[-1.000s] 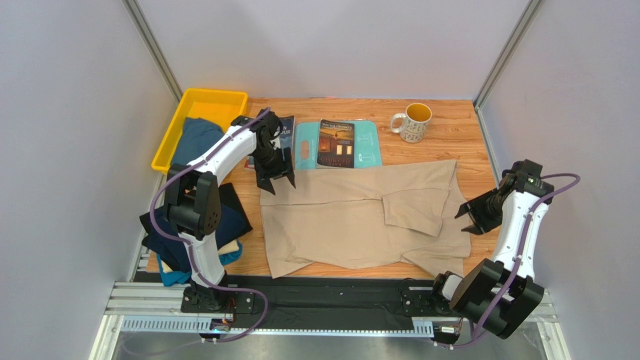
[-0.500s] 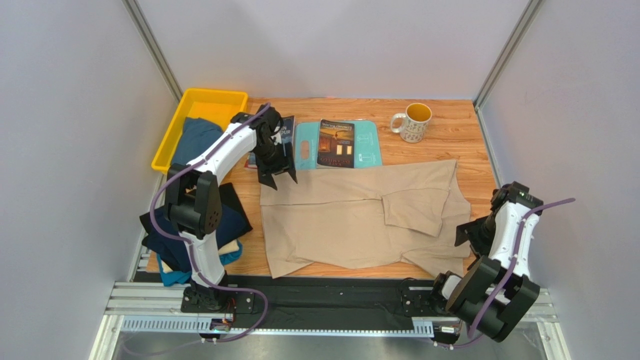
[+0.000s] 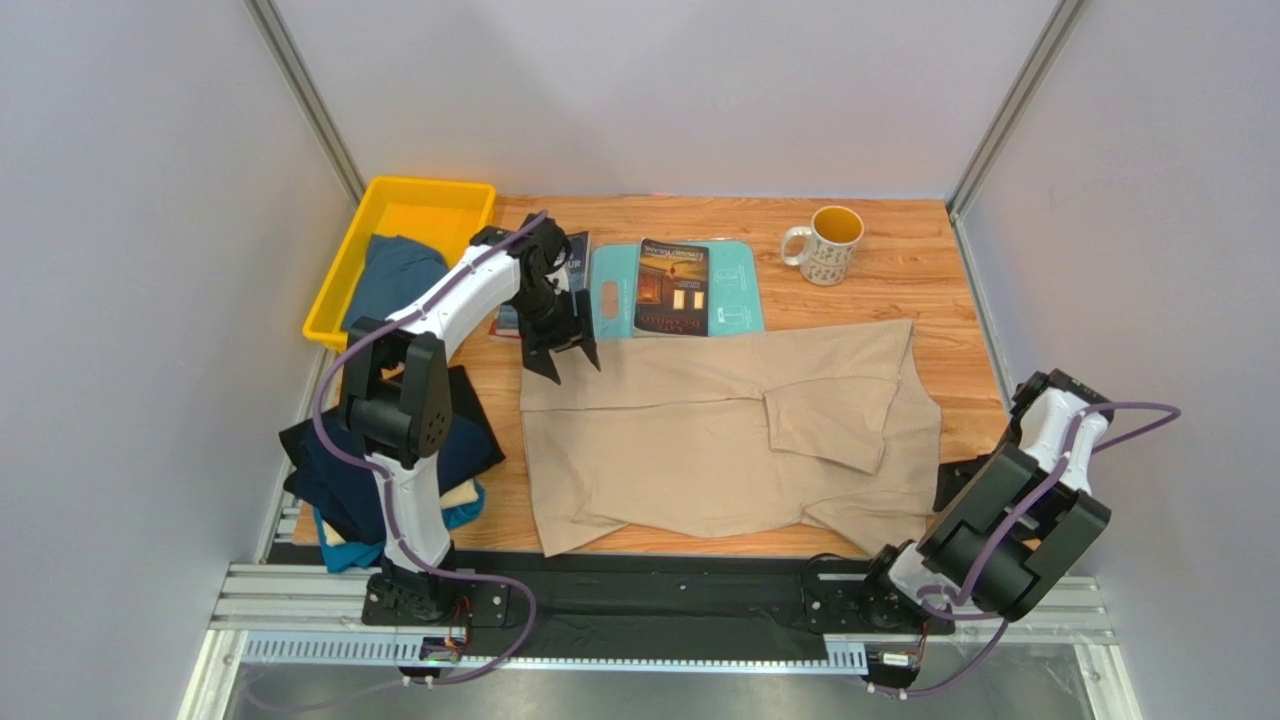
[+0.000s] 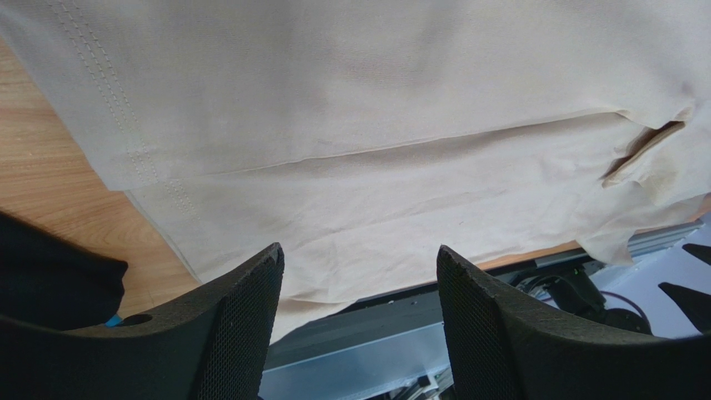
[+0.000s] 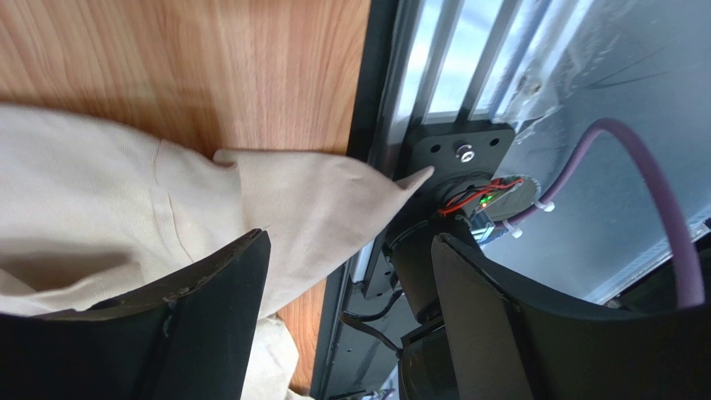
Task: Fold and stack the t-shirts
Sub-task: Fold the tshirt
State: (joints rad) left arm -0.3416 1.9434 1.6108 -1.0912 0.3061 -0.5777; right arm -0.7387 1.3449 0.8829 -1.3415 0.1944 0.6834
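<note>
Left gripper [image 4: 359,254] gapes over beige t-shirt [image 4: 375,125]; book [image 3: 672,285] title illegible.

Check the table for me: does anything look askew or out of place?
Yes. The beige t-shirt is not fully on the table. Its near right corner droops past the near edge onto the black rail, where it could snag.

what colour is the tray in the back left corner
Yellow. The tray shows best in the top external view.
</note>
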